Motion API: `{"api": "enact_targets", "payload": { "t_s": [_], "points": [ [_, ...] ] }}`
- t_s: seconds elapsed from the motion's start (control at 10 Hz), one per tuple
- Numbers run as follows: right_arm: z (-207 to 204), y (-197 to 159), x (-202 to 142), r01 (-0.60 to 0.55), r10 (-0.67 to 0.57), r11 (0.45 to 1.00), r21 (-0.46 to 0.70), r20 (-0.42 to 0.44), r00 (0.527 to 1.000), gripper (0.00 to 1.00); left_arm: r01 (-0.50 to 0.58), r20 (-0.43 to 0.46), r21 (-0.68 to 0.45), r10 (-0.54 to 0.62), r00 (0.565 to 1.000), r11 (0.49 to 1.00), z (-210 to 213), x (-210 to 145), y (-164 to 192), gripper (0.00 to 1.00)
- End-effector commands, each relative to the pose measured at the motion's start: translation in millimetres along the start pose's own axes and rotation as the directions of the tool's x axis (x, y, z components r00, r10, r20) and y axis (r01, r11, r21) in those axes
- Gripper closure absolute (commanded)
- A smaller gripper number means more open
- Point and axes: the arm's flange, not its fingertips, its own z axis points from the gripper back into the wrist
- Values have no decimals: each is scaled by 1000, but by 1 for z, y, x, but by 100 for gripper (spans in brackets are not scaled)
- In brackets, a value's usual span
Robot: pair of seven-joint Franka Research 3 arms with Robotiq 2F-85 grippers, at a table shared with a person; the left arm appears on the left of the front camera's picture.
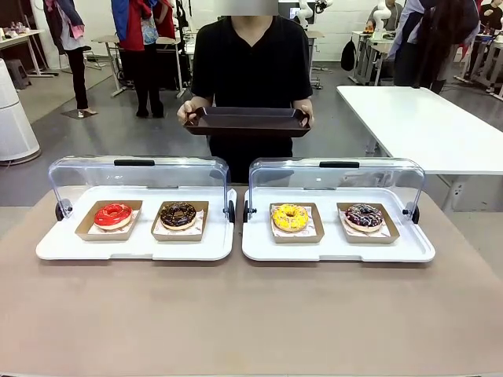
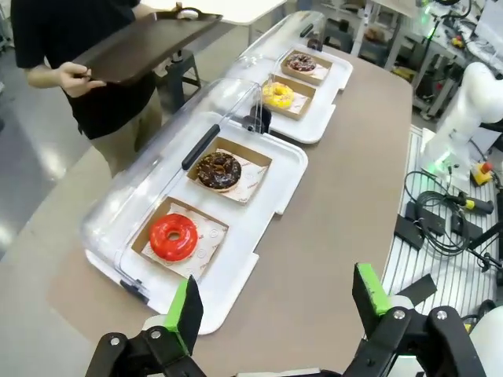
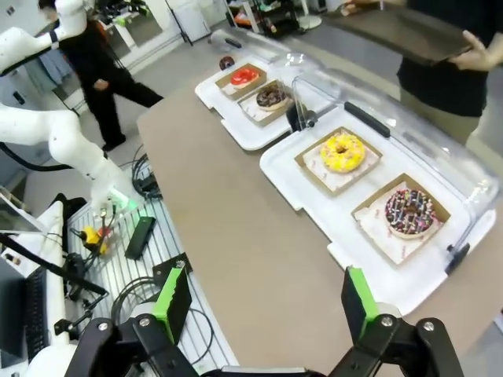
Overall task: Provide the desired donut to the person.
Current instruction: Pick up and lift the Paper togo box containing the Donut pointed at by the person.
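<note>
Four donuts lie in cardboard trays on two white display trays with raised clear lids: a red donut, a chocolate donut, a yellow donut and a sprinkled chocolate donut. The person in a black T-shirt stands at the far side holding a dark serving tray in both hands. My left gripper hangs open above the near table edge, empty. My right gripper is open and empty too.
The left white display tray and the right one sit side by side along the far edge of the table, lids tilted back toward the person. Bare brown tabletop lies in front. A white table stands at the back right; bystanders are farther off.
</note>
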Motion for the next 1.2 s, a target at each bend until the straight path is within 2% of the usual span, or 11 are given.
{"api": "enact_targets", "payload": {
  "t_s": [0.0, 0.2, 0.3, 1.1],
  "points": [
    [7, 4, 4, -15, 15, 1000, -14, 12, 1000, 0, 1, -16, 38, -1, 1000, 999, -8, -1, -10, 0],
    [3, 13, 12, -37, 37, 999, -19, -6, 999, 0, -18, -41, 13, 19, 999, 1000, -7, 0, -15, 0],
    [8, 4, 3, -2, 2, 1000, -19, 6, 1000, 0, 13, -5, 12, -13, 1000, 1000, -1, 2, -9, 0],
    [8, 4, 3, -2, 2, 1000, -19, 6, 1000, 0, 11, -10, 9, -11, 1000, 1000, -2, 2, -9, 0]
  ]
}}
